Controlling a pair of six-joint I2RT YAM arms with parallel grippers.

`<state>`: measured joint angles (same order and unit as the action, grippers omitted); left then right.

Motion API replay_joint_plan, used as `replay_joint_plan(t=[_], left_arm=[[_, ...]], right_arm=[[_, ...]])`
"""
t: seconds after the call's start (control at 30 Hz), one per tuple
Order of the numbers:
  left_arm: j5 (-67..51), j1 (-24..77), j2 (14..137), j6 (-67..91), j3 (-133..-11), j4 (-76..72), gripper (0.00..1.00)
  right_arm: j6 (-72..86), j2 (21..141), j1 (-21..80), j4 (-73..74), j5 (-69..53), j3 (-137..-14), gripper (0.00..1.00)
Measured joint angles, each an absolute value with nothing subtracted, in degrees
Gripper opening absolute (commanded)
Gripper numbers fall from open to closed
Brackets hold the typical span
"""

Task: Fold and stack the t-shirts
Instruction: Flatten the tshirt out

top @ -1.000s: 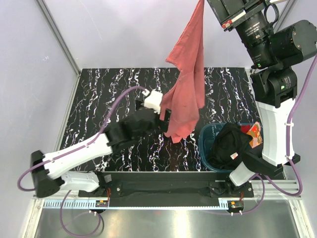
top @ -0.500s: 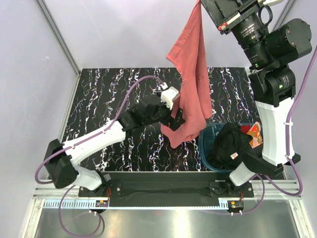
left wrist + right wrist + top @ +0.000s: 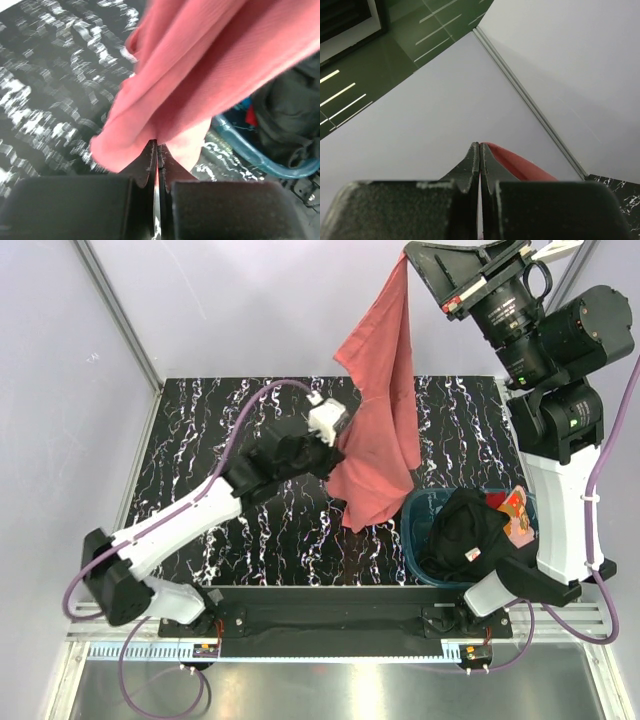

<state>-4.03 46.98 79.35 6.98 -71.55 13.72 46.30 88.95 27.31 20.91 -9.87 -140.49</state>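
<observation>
A large salmon-red t-shirt (image 3: 380, 410) hangs high over the black marbled table (image 3: 200, 430), held by its top corner. My right gripper (image 3: 480, 145) is shut on that corner, and red cloth (image 3: 517, 165) shows beside its tips. My left gripper (image 3: 342, 440) is shut on the hanging shirt's left edge about halfway down. In the left wrist view its jaws (image 3: 156, 145) pinch the salmon fabric (image 3: 200, 70). A black t-shirt (image 3: 462, 535) with a small red mark and an orange one (image 3: 515, 510) lie in the basket.
A round teal basket (image 3: 415, 530) stands at the table's near right, close under the shirt's lower hem; its rim (image 3: 250, 155) shows in the left wrist view. The right arm's upright column (image 3: 560, 510) rises beside it. Grey walls enclose the table.
My left gripper was open; it moved toward the hanging shirt and shut on its left edge. The shirt's lower part has swung slightly. The right arm tilted a little.
</observation>
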Motion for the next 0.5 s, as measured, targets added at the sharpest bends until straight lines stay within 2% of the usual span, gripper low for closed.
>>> replay_joint_plan(t=[0.13, 0.3, 0.37, 0.4, 0.5], left_arm=[[3.60, 45.41, 74.72, 7.81, -71.20, 17.37, 0.00], [11.53, 37.10, 72.64, 7.64, -76.14, 21.89, 0.00], [13.67, 32.05, 74.02, 6.76, -81.60, 23.83, 0.00], [16.34, 25.98, 77.23, 5.02, -91.48, 22.65, 0.00], [15.99, 22.63, 82.56, 3.25, -103.92, 27.49, 0.00]], right_arm=[[45.17, 89.01, 27.31, 20.86, -9.34, -140.22, 0.00], [42.33, 91.94, 27.29, 19.07, -8.47, -141.05, 0.00], [41.34, 95.35, 27.18, 17.82, -8.49, -143.20, 0.00], [40.01, 104.77, 26.48, 16.36, -8.47, -148.51, 0.00], [43.29, 113.56, 24.14, 14.35, -9.69, -155.70, 0.00]])
